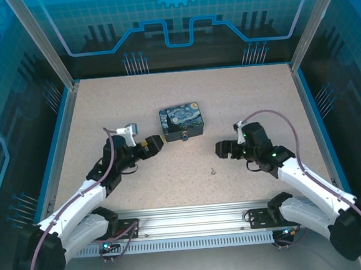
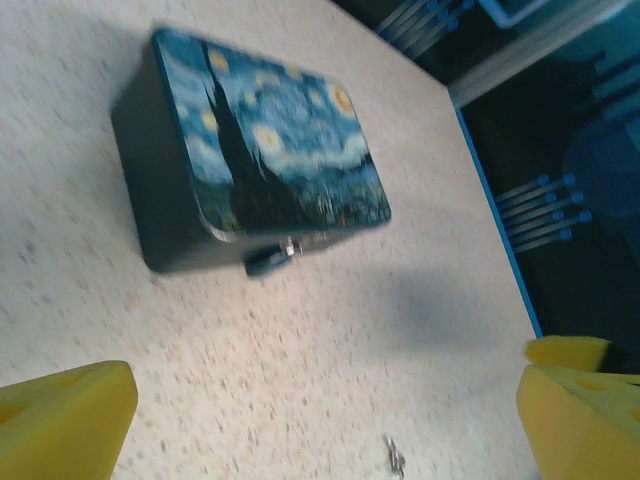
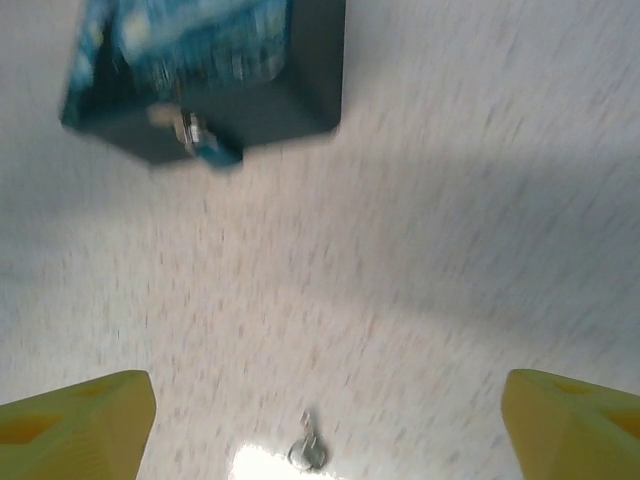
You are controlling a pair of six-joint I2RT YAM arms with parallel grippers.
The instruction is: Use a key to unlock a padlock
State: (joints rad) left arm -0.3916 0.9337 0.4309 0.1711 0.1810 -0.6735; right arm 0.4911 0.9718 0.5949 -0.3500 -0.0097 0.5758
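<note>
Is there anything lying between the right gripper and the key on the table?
Nothing visible does. The key lies alone on the bare table, just ahead of the open right gripper and between its spread fingers. The box and padlock sit farther away, beyond the key.

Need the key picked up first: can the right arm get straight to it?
Probably yes: the key lies alone on bare table close by the open right gripper, with nothing between them.

painted box (image 2: 262,150) sat upper left | padlock (image 2: 268,261) touched its lower side wall | key (image 2: 395,456) lay bottom centre, apart | left gripper (image 2: 328,405) fingers (image 2: 68,416) stood spread at bottom corners
</note>
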